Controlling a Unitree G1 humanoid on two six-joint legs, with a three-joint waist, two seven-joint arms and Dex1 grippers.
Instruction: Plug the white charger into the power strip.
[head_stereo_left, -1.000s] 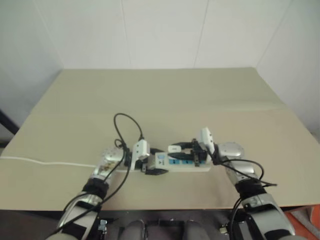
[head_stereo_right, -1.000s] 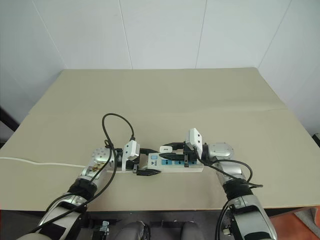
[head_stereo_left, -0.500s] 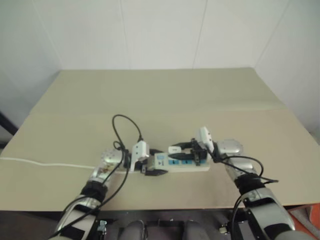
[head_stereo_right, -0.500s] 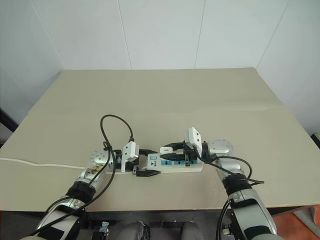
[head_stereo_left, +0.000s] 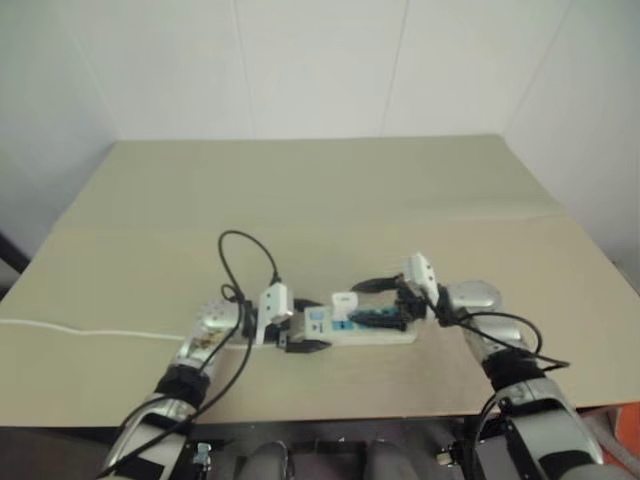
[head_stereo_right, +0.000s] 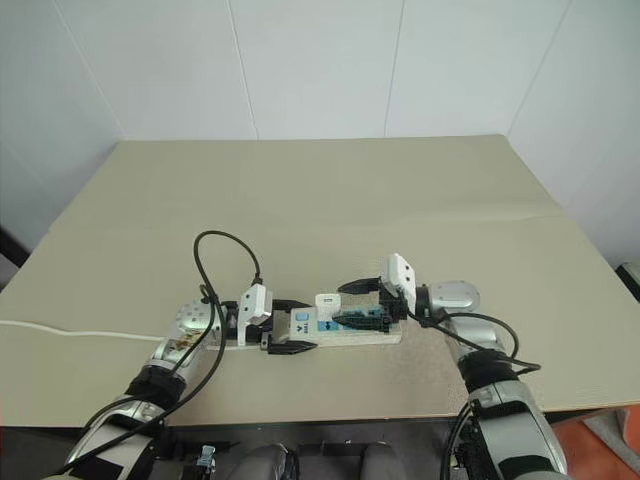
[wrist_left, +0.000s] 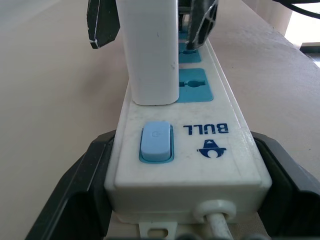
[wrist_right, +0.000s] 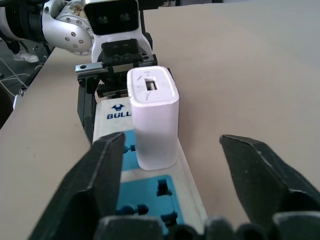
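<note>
Two grippers are facing each other across the power strip (head_stereo_right: 345, 328), which is lying near the front edge of the tan table (head_stereo_right: 330, 200); most of the tabletop behind it is lying open toward the white walls. The white charger (head_stereo_right: 326, 304) is standing upright in the socket nearest the blue switch (wrist_left: 156, 143). The left gripper (head_stereo_right: 292, 325) is reaching level from the left, its black fingers (wrist_left: 75, 197) clasping the strip's switch end on both sides. The right gripper (head_stereo_right: 362, 300) is pointing in from the right with its fingers (wrist_right: 102, 165) spread wide, flanking the charger without touching it.
</note>
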